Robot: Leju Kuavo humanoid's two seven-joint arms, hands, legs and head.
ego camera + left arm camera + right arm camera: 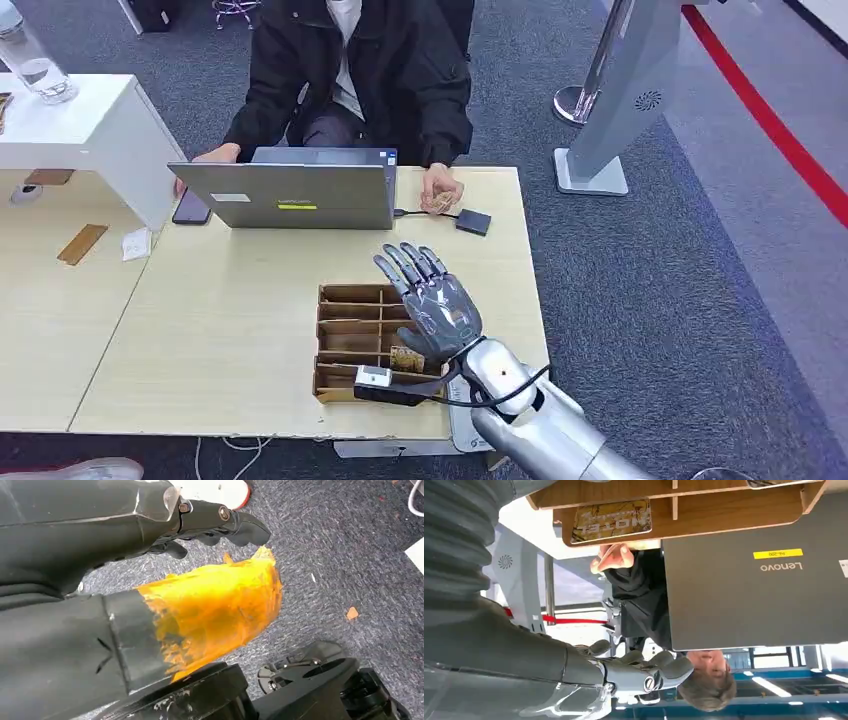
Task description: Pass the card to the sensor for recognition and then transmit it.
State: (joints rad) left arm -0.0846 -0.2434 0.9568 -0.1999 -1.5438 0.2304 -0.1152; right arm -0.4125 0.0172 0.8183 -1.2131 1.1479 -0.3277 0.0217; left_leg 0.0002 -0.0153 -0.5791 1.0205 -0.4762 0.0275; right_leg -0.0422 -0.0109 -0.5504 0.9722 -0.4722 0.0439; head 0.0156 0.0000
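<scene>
Cardboard tray point(345, 340) holds the card point(404, 357) untouched; right hand point(432, 300) hovers spread, empty; sensing and handover remain.

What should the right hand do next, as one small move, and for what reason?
Probably lower the right hand toward the card in the tray and close the fingers on it. The hand hovers over the tray, fingers spread and holding nothing, while the card stands in a near slot; the sensor beside the laptop waits.

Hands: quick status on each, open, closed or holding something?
Right hand: open, fingers spread above the card tray, holding nothing.
Left hand: open over the floor, holding nothing.
</scene>
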